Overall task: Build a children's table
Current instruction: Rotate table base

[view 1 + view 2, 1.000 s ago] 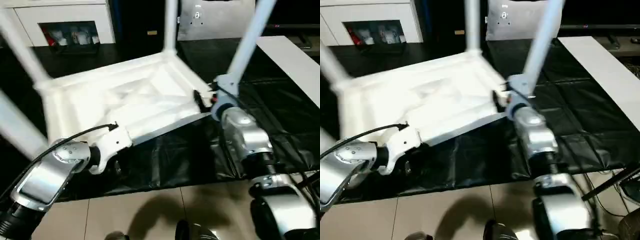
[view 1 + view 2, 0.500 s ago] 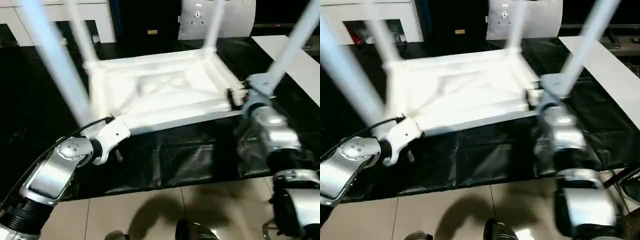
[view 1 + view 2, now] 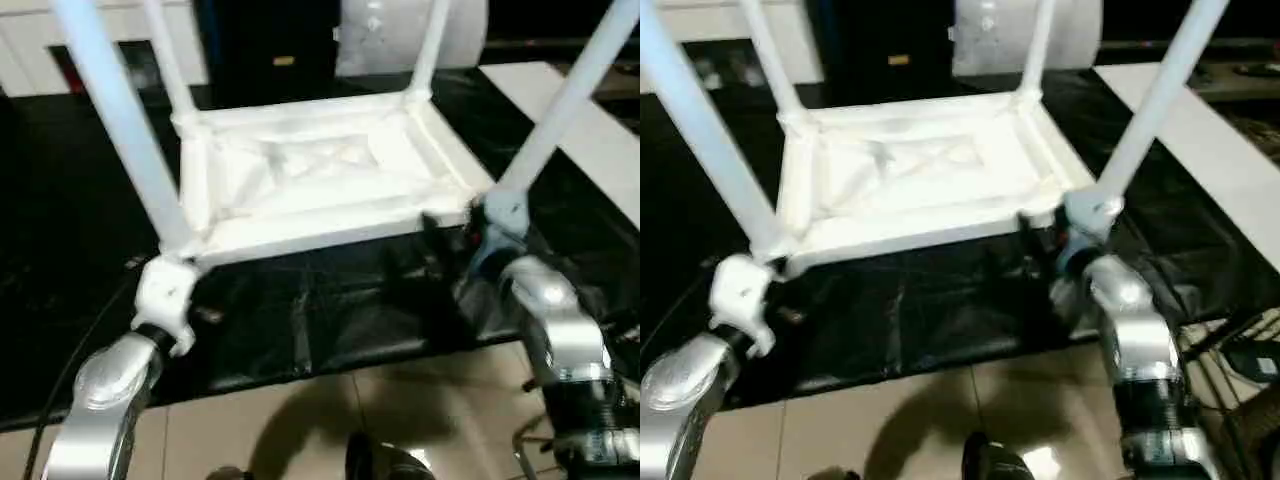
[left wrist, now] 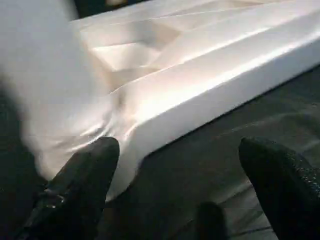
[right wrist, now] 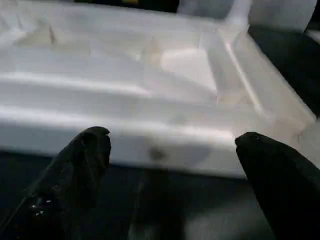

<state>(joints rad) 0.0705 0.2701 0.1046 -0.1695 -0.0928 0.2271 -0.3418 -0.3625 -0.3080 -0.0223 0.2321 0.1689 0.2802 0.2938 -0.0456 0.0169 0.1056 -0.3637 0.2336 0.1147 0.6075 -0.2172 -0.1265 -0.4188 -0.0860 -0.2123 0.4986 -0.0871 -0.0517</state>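
The white children's table (image 3: 310,165) lies upside down on the black-sheeted work table (image 3: 60,250), ribbed underside up, with its tapered legs standing up from the corner sockets. The front left leg (image 3: 120,120) and front right leg (image 3: 560,110) rise close to my wrists. My left gripper (image 4: 180,192) is open just short of the front left corner, the white rim (image 4: 210,80) ahead of its fingers (image 4: 82,187). At the front right corner my right gripper (image 5: 175,192) is open too, facing the front rim (image 5: 165,135) with nothing between its fingers (image 5: 277,180).
A white board (image 3: 600,130) lies on the right side of the work table. A white cabinet (image 3: 30,60) and a pale panel (image 3: 400,25) stand behind. Tiled floor (image 3: 300,420) runs along the work table's near edge.
The little table has swung round from skewed to square with the work table's front edge. My left wrist has moved from under the front rim to the front left corner.
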